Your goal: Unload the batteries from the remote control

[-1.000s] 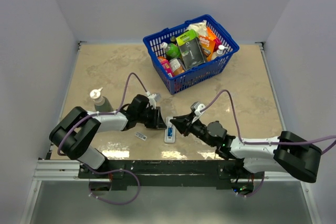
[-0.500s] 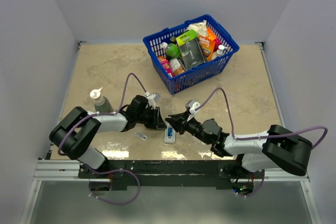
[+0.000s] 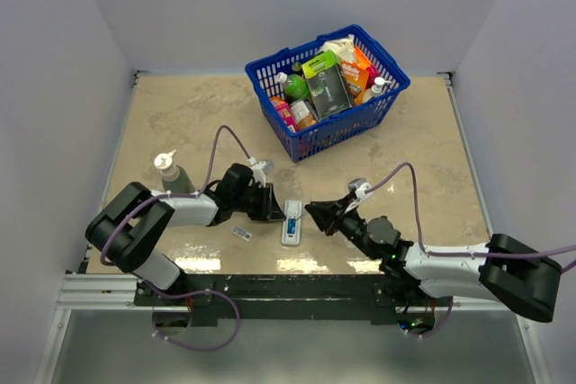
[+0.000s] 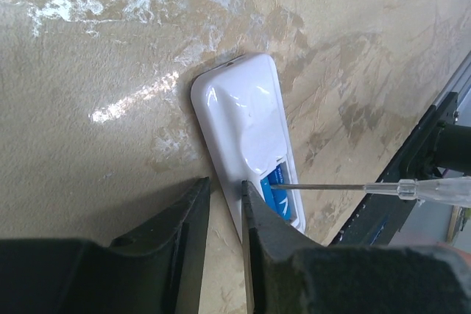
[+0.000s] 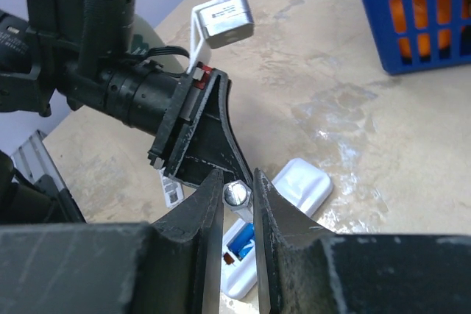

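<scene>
The white remote control (image 3: 292, 222) lies on the table between my two grippers, recess face up. A blue battery (image 4: 278, 187) sits in the recess and also shows in the right wrist view (image 5: 243, 240). A small flat white piece with dark markings lies loose on the table to the left of the remote. My left gripper (image 3: 271, 208) is nearly shut and empty, low over the remote's left edge (image 4: 224, 184). My right gripper (image 3: 316, 214) is shut on a clear-handled thin tool (image 5: 237, 195). The tool's metal shaft (image 4: 331, 186) reaches to the blue battery.
A blue basket (image 3: 378, 105) full of groceries stands at the back centre-right. A spray-top bottle (image 3: 169, 172) stands at the left, near the left arm. The black frame rail (image 3: 288, 287) runs along the near table edge.
My right gripper, holding the tool, reached left over the remote and has now drawn back to the right. The left gripper and the remote have stayed put.
</scene>
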`<move>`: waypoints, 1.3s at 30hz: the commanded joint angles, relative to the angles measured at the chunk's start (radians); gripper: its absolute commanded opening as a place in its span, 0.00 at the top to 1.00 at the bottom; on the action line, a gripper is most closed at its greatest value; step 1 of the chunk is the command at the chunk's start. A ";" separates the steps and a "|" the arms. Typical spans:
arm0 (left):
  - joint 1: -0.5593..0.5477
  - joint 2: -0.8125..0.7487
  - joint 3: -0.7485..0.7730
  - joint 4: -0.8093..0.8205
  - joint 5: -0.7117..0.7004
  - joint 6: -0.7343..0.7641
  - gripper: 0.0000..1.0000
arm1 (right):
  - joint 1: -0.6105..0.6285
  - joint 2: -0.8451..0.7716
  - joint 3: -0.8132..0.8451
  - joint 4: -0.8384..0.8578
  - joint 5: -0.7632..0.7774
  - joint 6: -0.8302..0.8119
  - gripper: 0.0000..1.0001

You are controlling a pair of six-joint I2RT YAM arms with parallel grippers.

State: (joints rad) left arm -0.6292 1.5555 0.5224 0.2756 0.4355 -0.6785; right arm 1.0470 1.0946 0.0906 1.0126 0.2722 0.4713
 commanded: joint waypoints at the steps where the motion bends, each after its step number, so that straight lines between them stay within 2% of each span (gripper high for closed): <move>1: -0.012 0.040 -0.027 -0.021 -0.014 -0.003 0.71 | 0.019 -0.045 -0.114 -0.203 0.031 0.128 0.86; 11: -0.012 -0.018 -0.036 -0.079 -0.079 -0.003 0.72 | 0.019 -0.071 -0.144 -0.190 0.076 0.158 0.86; 15: -0.012 -0.072 -0.044 -0.087 -0.089 -0.015 0.72 | 0.019 -0.119 -0.094 -0.250 0.019 0.060 0.88; 17: -0.013 -0.095 -0.042 -0.096 -0.102 -0.026 0.72 | 0.019 -0.121 -0.016 -0.307 -0.028 -0.029 0.89; 21: -0.012 -0.173 -0.030 -0.116 -0.121 -0.041 0.69 | 0.019 -0.030 0.107 -0.397 -0.096 -0.144 0.91; 27: -0.010 -0.190 0.020 -0.157 -0.132 -0.020 0.65 | 0.021 0.189 0.207 -0.338 -0.260 -0.189 0.90; 32: 0.000 -0.192 0.033 -0.165 -0.135 -0.012 0.64 | 0.044 0.313 0.256 -0.328 -0.285 -0.232 0.92; 39: 0.025 -0.183 0.041 -0.168 -0.123 -0.004 0.64 | 0.102 0.352 0.247 -0.298 -0.258 -0.266 0.91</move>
State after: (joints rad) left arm -0.6186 1.3823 0.5259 0.1017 0.3107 -0.6956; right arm 1.0981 1.3880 0.4080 0.9081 0.1032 0.1856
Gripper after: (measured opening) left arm 0.358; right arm 0.202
